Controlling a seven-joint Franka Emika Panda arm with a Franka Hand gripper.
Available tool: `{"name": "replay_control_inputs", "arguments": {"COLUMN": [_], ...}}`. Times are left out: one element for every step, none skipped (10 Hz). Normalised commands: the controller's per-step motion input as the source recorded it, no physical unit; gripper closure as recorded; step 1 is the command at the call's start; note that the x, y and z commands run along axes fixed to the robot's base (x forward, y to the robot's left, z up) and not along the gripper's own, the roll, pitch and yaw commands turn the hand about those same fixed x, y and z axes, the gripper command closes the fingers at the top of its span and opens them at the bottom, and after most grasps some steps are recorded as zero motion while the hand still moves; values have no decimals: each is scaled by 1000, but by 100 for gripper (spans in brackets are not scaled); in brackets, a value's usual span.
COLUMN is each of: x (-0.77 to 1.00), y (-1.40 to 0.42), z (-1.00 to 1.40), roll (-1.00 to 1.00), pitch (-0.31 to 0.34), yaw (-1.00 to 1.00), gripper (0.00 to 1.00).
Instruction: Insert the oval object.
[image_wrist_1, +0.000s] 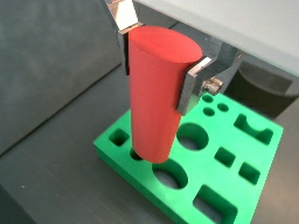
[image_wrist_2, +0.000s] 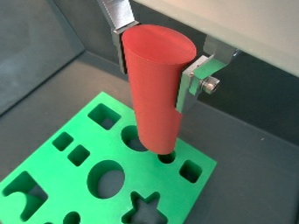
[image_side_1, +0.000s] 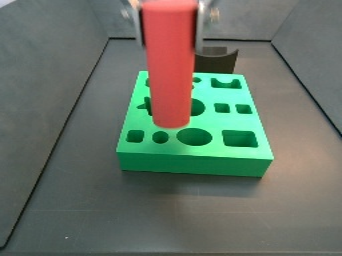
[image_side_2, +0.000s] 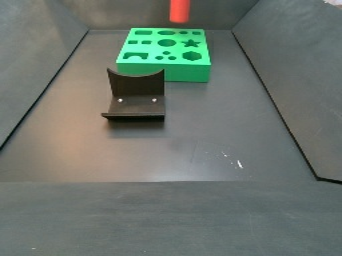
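Observation:
My gripper (image_wrist_1: 162, 61) is shut on the oval object (image_wrist_1: 155, 96), a tall smooth red peg with a flat oval top, and holds it upright by its upper part. It also shows in the wrist view (image_wrist_2: 156, 66) with the peg (image_wrist_2: 156, 92). The silver fingers (image_wrist_1: 197, 83) press on two opposite sides. The peg's lower end hangs by the oval and small round holes along one edge of the green block (image_wrist_1: 251, 153), which has several shaped holes (image_wrist_2: 70, 179). In a side view the peg (image_side_1: 167, 65) stands over the block (image_side_1: 201, 150), lower end close to its top. In the side view from farther off, the peg (image_side_2: 178, 10) is above the block (image_side_2: 167, 52).
The dark fixture stands on the floor behind the block in one side view (image_side_1: 217, 57) and in front of it in the side view from farther off (image_side_2: 134, 97). Dark walls (image_side_2: 40, 90) ring the dark floor (image_side_2: 201, 140).

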Motion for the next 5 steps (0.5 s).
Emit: {"name": "replay_control_inputs", "arguments": {"x": [740,726,680,691,691], "y": [0,0,0,0,0], "z": [-383,-360,-294,-274,-294], "roll": [87,66,47,23,24], "pitch": [181,154,166,153,127], "yaw": [-203,-243,-257,-260,-277], "gripper": [100,100,100,100,100]}}
